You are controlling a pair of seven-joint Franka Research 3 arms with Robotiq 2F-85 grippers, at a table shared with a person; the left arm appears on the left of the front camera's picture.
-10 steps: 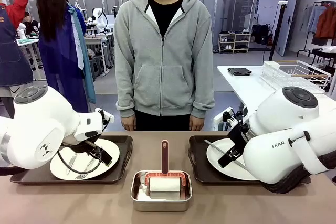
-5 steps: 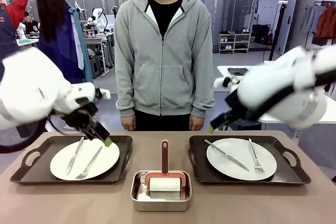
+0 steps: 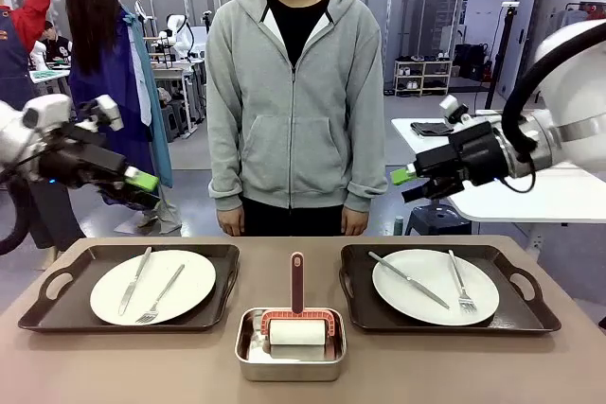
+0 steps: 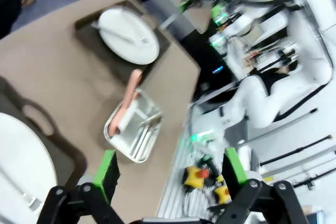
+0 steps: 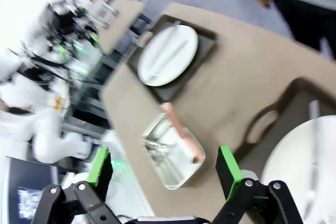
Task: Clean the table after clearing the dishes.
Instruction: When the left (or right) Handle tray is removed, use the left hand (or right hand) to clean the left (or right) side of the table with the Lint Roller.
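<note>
The desk (image 3: 379, 366) carries the left plate (image 3: 194, 281) on the left tray (image 3: 57, 314) and the right plate (image 3: 426, 267) on the right tray (image 3: 530, 314), each with knife and fork, flanking a steel tin (image 3: 248, 366) holding a red-handled roller (image 3: 296, 328). Above the left tray's far side the left tool (image 3: 142, 186), above the right tray's far side the right tool (image 3: 407, 184), both spread wide, holding and touching nothing.
</note>
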